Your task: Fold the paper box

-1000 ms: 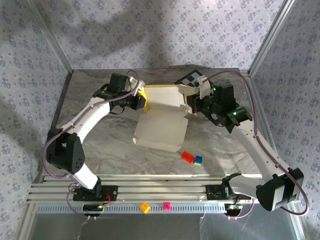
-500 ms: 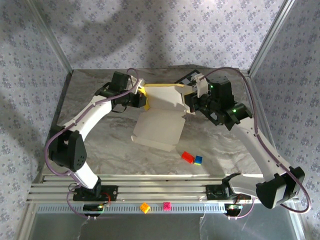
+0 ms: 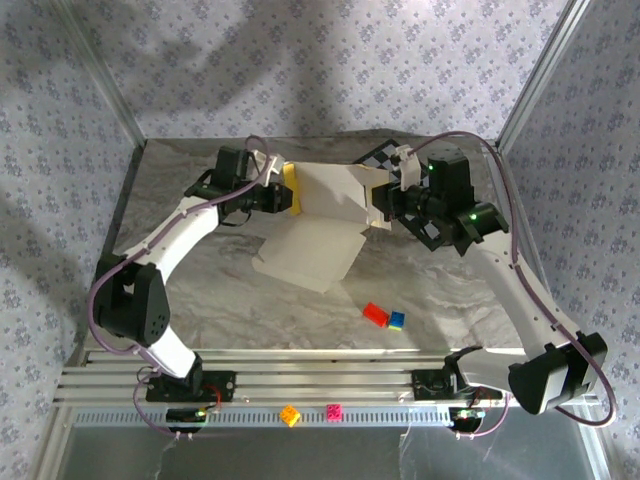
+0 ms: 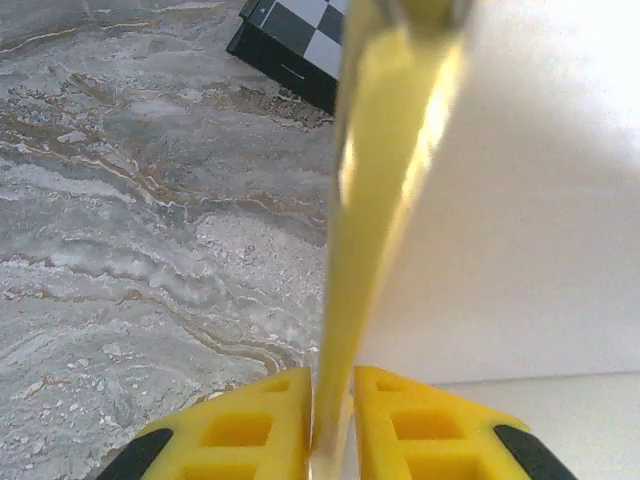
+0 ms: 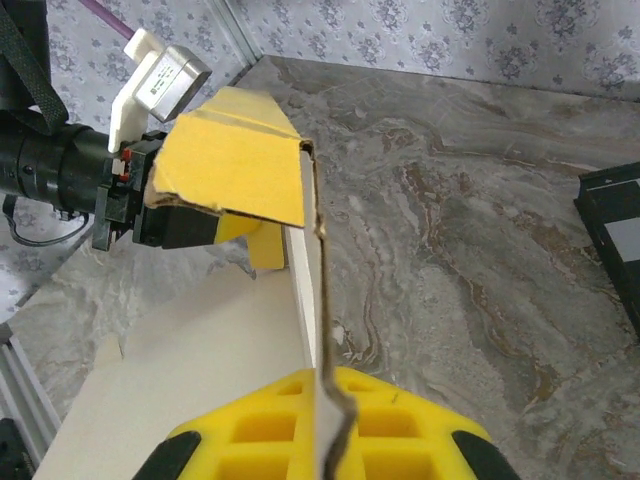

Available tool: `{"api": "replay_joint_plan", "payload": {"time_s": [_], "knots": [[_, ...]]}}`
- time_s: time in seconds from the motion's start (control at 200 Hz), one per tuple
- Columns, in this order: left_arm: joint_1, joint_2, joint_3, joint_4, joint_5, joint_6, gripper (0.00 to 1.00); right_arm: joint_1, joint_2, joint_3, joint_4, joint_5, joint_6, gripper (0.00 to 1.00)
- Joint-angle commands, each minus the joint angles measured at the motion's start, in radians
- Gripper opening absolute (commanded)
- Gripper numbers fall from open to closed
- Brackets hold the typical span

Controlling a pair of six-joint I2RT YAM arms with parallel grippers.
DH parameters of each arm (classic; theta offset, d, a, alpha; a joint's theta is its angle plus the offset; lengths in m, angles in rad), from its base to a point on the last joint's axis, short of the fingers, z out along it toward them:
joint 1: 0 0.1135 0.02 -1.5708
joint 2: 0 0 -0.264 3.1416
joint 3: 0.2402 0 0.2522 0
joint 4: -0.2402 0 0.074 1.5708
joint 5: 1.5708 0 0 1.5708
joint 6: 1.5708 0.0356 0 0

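The paper box (image 3: 325, 205) hangs between both arms at the back of the table, white inner face up, its front panel sloping down to the tabletop. My left gripper (image 3: 290, 195) is on its left wall. In the left wrist view the yellow wall (image 4: 385, 200) runs edge-on between the fingers (image 4: 270, 420) of my left gripper (image 4: 333, 378), which is part open. My right gripper (image 3: 383, 205) is on the right wall. In the right wrist view my right gripper (image 5: 325, 378) is shut on the thin cardboard edge (image 5: 318, 260), and a yellow flap (image 5: 235, 170) stands ahead.
The checkerboard mat (image 3: 378, 155) lies just behind the box, close to my right gripper. A red brick (image 3: 375, 314) and a blue brick (image 3: 397, 320) sit on the marble near the front. Orange (image 3: 290, 415) and pink (image 3: 334, 411) bricks rest on the front rail.
Both grippers have stayed nearly in place at the box. Its rear part now stands steeper, and the front panel has slid left and tilted.
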Motion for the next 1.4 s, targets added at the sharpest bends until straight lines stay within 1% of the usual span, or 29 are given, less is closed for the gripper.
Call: {"api": "replay_joint_plan", "payload": {"time_s": [0.0, 0.06, 0.135, 0.225, 0.315, 0.47, 0.67, 0.93, 1.039, 1.164, 1.274, 1.394], "knots": [[0.001, -0.040, -0.005, 0.038, 0.039, -0.011, 0.13, -0.010, -0.004, 0.031, 0.003, -0.042, 0.029, 0.00], [0.000, -0.039, -0.005, 0.042, 0.039, -0.011, 0.10, -0.015, -0.007, 0.026, 0.010, -0.051, 0.034, 0.00], [0.000, -0.038, -0.006, 0.048, 0.034, -0.017, 0.11, -0.016, -0.009, 0.026, 0.013, -0.059, 0.038, 0.00], [0.000, -0.039, -0.012, 0.065, 0.028, -0.024, 0.19, -0.018, -0.008, 0.025, 0.014, -0.070, 0.041, 0.00], [-0.003, -0.037, -0.016, 0.080, 0.024, -0.030, 0.23, -0.021, -0.009, 0.023, 0.017, -0.080, 0.046, 0.00], [-0.005, -0.023, -0.014, 0.103, 0.019, -0.041, 0.28, -0.027, -0.017, 0.020, 0.020, -0.091, 0.050, 0.00], [-0.005, 0.002, -0.016, 0.133, -0.016, -0.060, 0.38, -0.035, -0.022, 0.012, 0.029, -0.111, 0.058, 0.00], [-0.010, 0.055, -0.023, 0.162, -0.061, -0.086, 0.39, -0.028, -0.012, -0.025, 0.023, -0.100, 0.012, 0.00], [-0.013, 0.061, -0.064, 0.220, -0.057, -0.110, 0.41, -0.005, 0.003, -0.014, 0.002, -0.109, -0.023, 0.00], [-0.010, 0.075, -0.108, 0.305, -0.023, -0.129, 0.45, -0.005, 0.015, -0.028, -0.010, -0.149, -0.031, 0.00], [-0.002, 0.099, -0.125, 0.356, 0.023, -0.155, 0.46, -0.024, 0.042, -0.047, -0.006, -0.214, -0.018, 0.00], [0.003, 0.109, -0.142, 0.372, 0.030, -0.174, 0.48, -0.033, 0.099, -0.047, 0.008, -0.289, -0.007, 0.00]]}}
